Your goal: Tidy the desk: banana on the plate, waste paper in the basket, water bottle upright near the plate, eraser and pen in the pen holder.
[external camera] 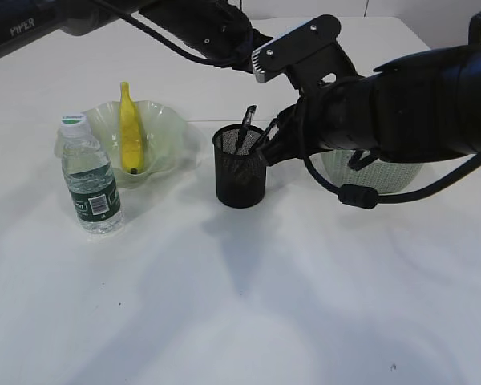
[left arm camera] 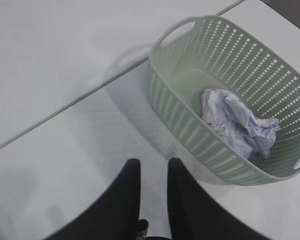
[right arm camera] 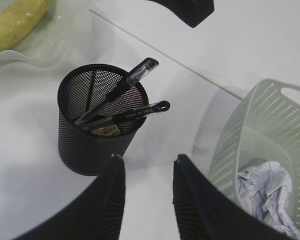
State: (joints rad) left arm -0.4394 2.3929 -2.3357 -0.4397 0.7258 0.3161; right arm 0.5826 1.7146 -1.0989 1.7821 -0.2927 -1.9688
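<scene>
**White desk, most things put away**

The white desk (external camera: pixel 248 305) carries the ruffled green plate (external camera: pixel 164 132) with the banana (external camera: pixel 130 132) in it. At its 8 o'clock stands the water bottle (external camera: pixel 90 178), upright. Two pens (right arm camera: pixel 121 86) lean in the black mesh pen holder (right arm camera: pixel 92 142). The waste paper (left arm camera: pixel 240 125) lies in the basket (left arm camera: pixel 175 107). The left gripper (left arm camera: pixel 154 172) and right gripper (right arm camera: pixel 149 172) are both parted, grasping nothing.

**Paper in the basket, gripper empty beside it**

The basket (left arm camera: pixel 190 107) sits on the white desk (left arm camera: pixel 65 150), one handle cut-out at its far end. The waste paper (left arm camera: pixel 237 125) lies crumpled on the basket's floor, toward its near end. Just short of the basket's near wall, the left gripper (left arm camera: pixel 154 172) hangs over bare desk, its dark fingers (left arm camera: pixel 127 192) slightly parted, holding nothing.
</scene>
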